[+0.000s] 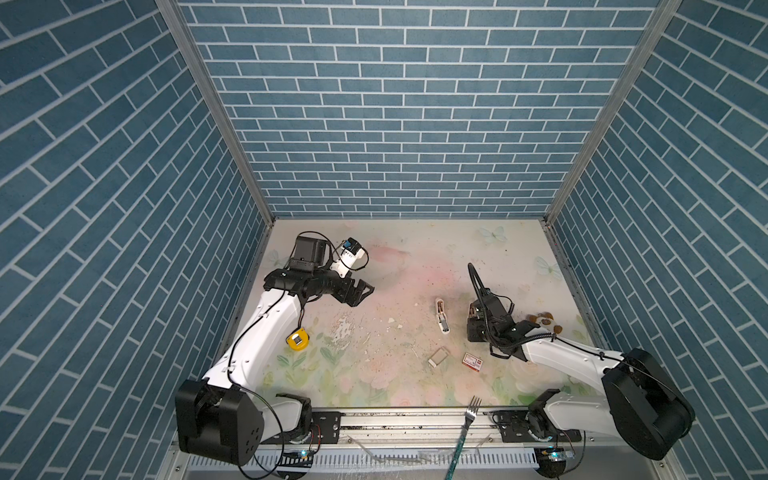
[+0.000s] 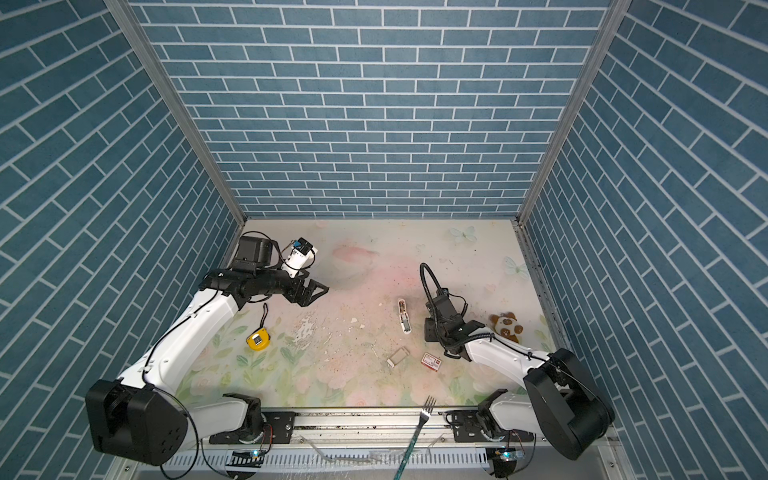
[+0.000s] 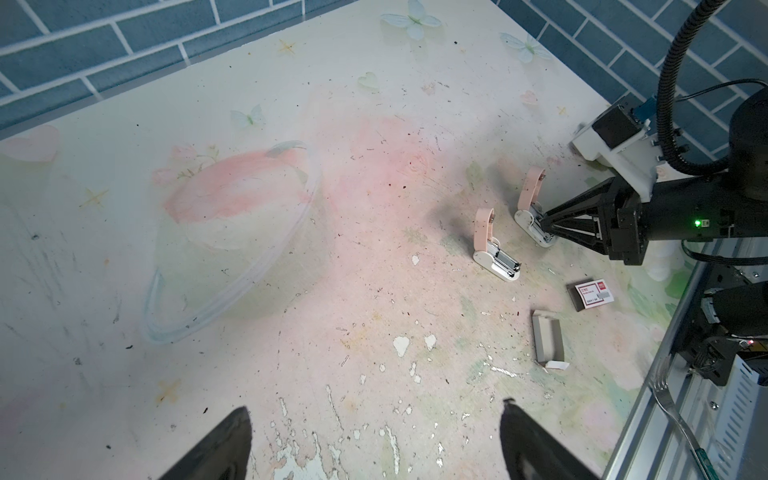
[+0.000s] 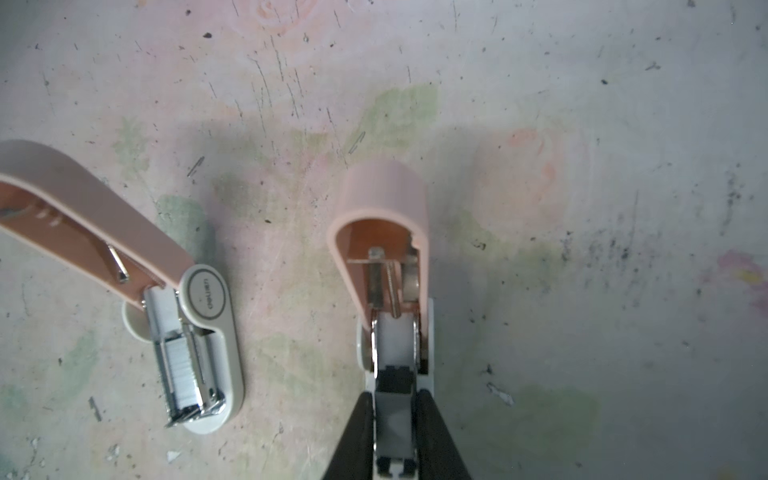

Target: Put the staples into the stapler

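The staples (image 1: 439,357) are seen as a flat grey block in a pale tray. It lies towards the front of the worktop (image 1: 399,257), just beside the white-and-red box (image 1: 473,361) and apart from both tools.

Farther back, two staplers are stood with their pink lids raised. The stapler (image 4: 384,195) is met by the right tool (image 4: 395,399). Its fingers are set narrowly apart on either side of the open magazine and appear to touch its metal sides; whether they are clamped on it cannot be told. A grey piece is seen in the channel between them, but it cannot be told whether this is a strip of staples. The second stapler (image 4: 199,332) is just beside it, touched by nothing. The left tool (image 3: 376,419) is held wide apart and empty, well away over the far left of the worktop.

The step in hand is judged to be work at the magazine. If a strip is already seated, a straight withdrawal that does not drag it is called for, and then the lid must be pressed shut. If not, a thin strip must be pinched by its sides from the tray.
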Robot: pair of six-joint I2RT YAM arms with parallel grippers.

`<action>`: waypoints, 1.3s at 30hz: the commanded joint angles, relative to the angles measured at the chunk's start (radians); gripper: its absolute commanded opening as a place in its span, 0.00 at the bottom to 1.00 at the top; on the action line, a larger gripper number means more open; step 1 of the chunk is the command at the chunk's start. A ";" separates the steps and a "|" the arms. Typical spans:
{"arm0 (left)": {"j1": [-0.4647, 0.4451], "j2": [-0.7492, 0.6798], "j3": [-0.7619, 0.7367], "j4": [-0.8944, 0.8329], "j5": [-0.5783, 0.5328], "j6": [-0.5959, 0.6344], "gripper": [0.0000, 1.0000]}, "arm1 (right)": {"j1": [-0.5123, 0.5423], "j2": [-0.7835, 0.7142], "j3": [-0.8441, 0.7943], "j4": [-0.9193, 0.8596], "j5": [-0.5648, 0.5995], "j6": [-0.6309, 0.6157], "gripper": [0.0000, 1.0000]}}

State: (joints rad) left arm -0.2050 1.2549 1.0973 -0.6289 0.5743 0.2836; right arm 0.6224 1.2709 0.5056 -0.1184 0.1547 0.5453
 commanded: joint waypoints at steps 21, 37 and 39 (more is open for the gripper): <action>0.019 -0.022 -0.013 0.009 0.009 -0.001 0.94 | -0.002 -0.104 0.081 -0.153 0.018 -0.022 0.31; 0.026 -0.016 -0.009 0.006 0.012 -0.001 0.95 | -0.009 -0.016 0.151 -0.223 0.078 -0.016 0.31; 0.026 -0.014 -0.007 0.006 0.012 -0.003 0.95 | -0.008 -0.008 0.139 -0.204 0.072 -0.012 0.31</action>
State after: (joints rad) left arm -0.1864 1.2545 1.0969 -0.6228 0.5743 0.2836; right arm 0.6186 1.2510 0.6483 -0.3222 0.2115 0.5365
